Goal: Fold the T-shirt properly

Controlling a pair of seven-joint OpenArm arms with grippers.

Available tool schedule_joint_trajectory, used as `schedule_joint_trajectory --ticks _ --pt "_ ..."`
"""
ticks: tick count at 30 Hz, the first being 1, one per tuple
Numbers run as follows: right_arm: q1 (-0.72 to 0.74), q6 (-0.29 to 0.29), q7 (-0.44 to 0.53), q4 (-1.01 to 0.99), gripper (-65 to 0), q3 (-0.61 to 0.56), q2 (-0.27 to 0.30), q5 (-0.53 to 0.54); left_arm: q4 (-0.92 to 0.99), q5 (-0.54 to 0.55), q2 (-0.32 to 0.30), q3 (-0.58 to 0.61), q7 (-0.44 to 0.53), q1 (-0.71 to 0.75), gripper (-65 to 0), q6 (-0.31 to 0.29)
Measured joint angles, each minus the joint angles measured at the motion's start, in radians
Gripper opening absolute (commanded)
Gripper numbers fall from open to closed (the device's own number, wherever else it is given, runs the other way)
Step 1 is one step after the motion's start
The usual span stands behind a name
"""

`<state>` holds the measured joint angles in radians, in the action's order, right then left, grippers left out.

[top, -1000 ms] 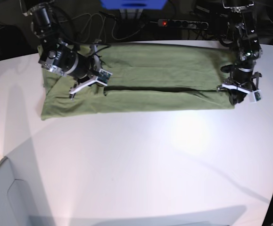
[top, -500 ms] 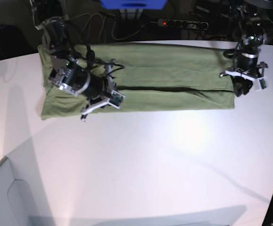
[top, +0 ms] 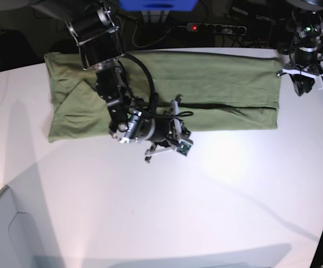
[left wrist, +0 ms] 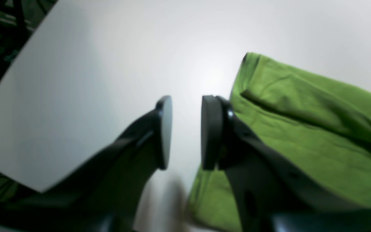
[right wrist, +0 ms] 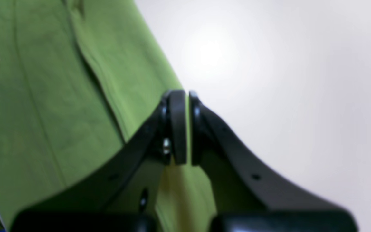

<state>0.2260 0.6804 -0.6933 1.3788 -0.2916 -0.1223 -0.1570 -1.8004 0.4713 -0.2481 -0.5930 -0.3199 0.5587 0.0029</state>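
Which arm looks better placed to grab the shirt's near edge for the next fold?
Probably the right gripper: it hangs, shut, over the T-shirt's near edge, mid-length. The left gripper, open, is off the far corner.

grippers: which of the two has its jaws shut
The right gripper: its pads meet, over the T-shirt's edge, gripping nothing. The left gripper shows bare table between its pads.

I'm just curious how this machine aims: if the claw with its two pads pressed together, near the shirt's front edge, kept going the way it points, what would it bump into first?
Probably the bare white table. The right gripper is shut, its tips at the T-shirt's edge, pointing out over the tabletop. Nothing else shows ahead, though depth is unclear.
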Motion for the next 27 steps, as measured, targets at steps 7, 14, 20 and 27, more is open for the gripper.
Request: schedule_joint_trajectory --ticks 7,14,20,27 --pt "-0.054 0.0 -0.006 0.079 -65.0 0.026 0.105 -0.006 -0.071 -0.124 -0.071 0.249 -0.002 -0.157 -49.8 -0.019" --pt "-0.137 0.0 -0.006 0.193 -65.0 0.218 0.221 -0.003 -0.072 -0.427 -0.151 0.582 -0.195 -0.368 -51.0 -0.016" --pt "-0.172 0.0 -0.006 0.195 -65.0 0.399 0.265 -0.012 -0.061 -0.6 -0.167 0.765 -0.355 -0.513 -65.0 -0.015" --pt "-0.203 0.0 -0.006 0.195 -65.0 0.489 0.286 -0.004 -0.024 -0.742 -0.194 0.908 -0.544 -0.606 -65.0 -0.213"
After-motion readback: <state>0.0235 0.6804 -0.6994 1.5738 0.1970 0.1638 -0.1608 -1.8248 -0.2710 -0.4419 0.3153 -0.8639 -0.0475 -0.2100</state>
